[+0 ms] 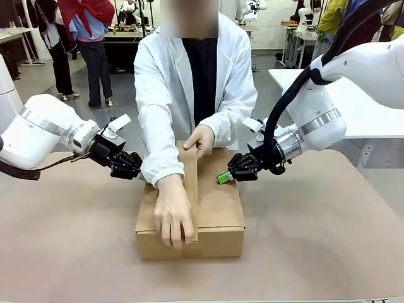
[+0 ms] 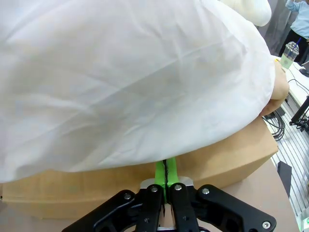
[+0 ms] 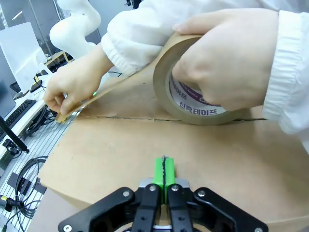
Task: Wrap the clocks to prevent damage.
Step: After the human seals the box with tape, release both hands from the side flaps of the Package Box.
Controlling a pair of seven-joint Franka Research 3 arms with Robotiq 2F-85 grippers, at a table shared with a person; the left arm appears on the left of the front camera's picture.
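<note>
The clocks are out of view. A brown cardboard carton (image 1: 218, 218) (image 2: 227, 157) (image 3: 145, 145) sits mid-table with its flaps down. A person in a white coat stretches brown tape along the top seam. One hand (image 1: 173, 214) (image 3: 67, 94) presses the strip at the near edge, and the other hand (image 1: 201, 140) holds the tape roll (image 3: 193, 104) at the far edge. My left gripper (image 1: 140, 175) (image 2: 165, 170) is shut, its green pads at the carton's left side under the person's sleeve (image 2: 120, 72). My right gripper (image 1: 222, 178) (image 3: 164, 170) is shut too, with its tips resting on the carton's top right flap.
The brown tabletop (image 1: 315, 252) lies bare around the carton. A white table (image 1: 366, 107) stands behind my right arm. Cables and a keyboard (image 3: 19, 111) lie off the table's side. A plastic cup (image 2: 289, 50) stands farther off, and people stand in the background.
</note>
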